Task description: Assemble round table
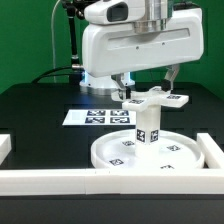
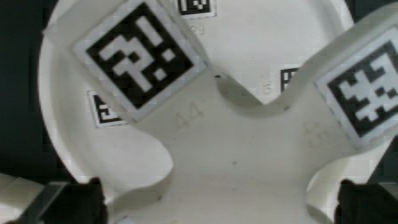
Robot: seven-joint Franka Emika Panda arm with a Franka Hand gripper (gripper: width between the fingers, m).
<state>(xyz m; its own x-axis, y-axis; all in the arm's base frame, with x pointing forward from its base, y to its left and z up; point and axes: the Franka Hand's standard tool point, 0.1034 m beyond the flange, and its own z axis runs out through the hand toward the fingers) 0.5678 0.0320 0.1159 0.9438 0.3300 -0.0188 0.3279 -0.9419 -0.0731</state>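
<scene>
The round disc (image 1: pixel 175 155) lies flat on the black table by the front wall. The short cylinder leg (image 1: pixel 146 126) stands upright on it. The cross-shaped base (image 1: pixel 150 100) sits on top of the leg, its tagged arms spread out. My gripper (image 1: pixel 148 88) hangs directly over the base, jaws open, one finger on each side of its middle. In the wrist view the base (image 2: pixel 240 150) fills the frame, with two tagged arms pointing away. The gripper (image 2: pixel 217 200) straddles its waist, the dark fingers (image 2: pixel 71 205) at the frame's edge. Part of the disc (image 2: pixel 249 30) shows beyond the base.
The marker board (image 1: pixel 100 116) lies flat behind the disc toward the exterior view's left. A long white border wall (image 1: pixel 100 180) runs along the front, with end pieces at the exterior view's left (image 1: pixel 4 146) and right (image 1: pixel 212 150). The arm's body looms above.
</scene>
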